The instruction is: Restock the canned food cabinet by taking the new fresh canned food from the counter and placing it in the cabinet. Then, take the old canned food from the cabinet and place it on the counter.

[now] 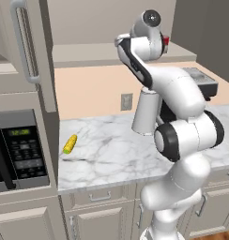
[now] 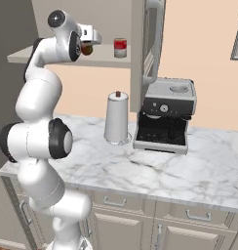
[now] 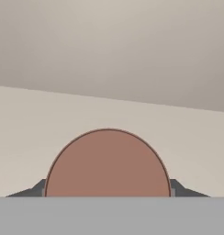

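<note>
Claw: my claw [image 2: 89,49] is gripping the plain dark brick-red can [image 3: 107,163] above the beige cabinet's shelf board [image 2: 67,57].
Farther along the shelf: the red can with silver-grey bands [image 2: 120,48] is standing upright.
Counter: the white marble counter [image 2: 155,168] is lying below.

The microwave display [image 1: 19,132] glows green, its characters unreadable.

Corn cob [image 1: 70,144], paper towel roll [image 2: 116,118], espresso machine [image 2: 166,116].
</note>
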